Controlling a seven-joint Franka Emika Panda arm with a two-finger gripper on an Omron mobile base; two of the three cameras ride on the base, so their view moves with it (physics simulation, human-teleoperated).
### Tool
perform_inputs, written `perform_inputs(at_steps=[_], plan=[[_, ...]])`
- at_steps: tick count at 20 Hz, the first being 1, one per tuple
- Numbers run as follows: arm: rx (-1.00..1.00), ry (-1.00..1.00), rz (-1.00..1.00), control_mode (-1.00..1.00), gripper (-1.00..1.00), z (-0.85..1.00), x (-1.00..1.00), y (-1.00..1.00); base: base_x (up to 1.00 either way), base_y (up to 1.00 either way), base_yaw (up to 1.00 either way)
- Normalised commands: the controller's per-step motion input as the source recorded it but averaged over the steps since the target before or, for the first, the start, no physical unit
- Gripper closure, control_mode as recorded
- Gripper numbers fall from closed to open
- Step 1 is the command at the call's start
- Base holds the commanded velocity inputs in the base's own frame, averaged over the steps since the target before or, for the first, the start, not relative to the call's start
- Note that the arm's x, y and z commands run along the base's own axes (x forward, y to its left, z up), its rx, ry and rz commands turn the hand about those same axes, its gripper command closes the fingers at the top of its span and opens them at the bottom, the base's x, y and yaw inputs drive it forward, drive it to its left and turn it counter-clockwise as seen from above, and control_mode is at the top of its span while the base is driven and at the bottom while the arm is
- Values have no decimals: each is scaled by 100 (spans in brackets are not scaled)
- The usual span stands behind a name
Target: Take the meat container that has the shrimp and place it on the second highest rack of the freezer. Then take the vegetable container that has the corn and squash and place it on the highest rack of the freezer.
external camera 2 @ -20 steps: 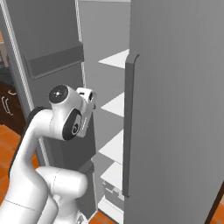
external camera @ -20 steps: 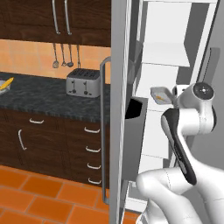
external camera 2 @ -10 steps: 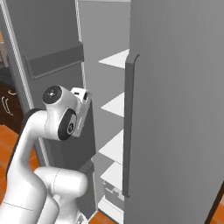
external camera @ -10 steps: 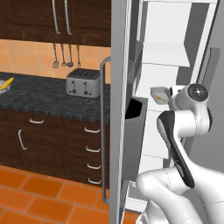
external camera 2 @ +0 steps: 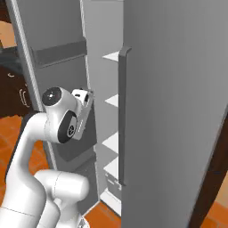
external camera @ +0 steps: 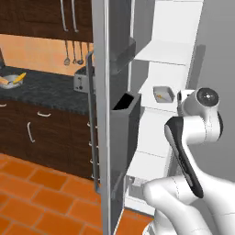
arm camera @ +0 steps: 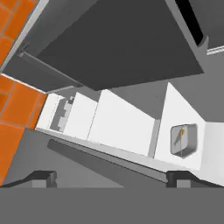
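Left base view had the arm pulled back from the freezer [external camera: 120,137] versus a second earlier; gripper [arm camera: 109,177] wide open, empty. Meat container [external camera: 163,94], small grey tray with tiny orange shrimp [arm camera: 182,132], sat on the second highest rack [external camera: 158,102]. First placement looked done; vegetable container next.

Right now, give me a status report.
End effector open, empty. Shrimp container sits on a freezer rack. Nothing in the way.
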Motion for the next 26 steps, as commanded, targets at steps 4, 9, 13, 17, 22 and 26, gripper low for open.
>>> perform_inputs(at_steps=[4, 9, 13, 17, 22, 26], plan=[[0, 0, 0, 100, -100, 0, 0, 0, -41, -10, 86], [0, 0, 0, 100, -100, 0, 0, 0, -60, -1, 100], [0, 0, 0, 100, -100, 0, 0, 0, -60, -1, 100], [0, 0, 0, 100, -100, 0, 0, 0, -17, 0, 87], [0, 0, 0, 100, -100, 0, 0, 0, 89, 13, 32], [0, 0, 0, 100, -100, 0, 0, 0, 100, 13, 5]])
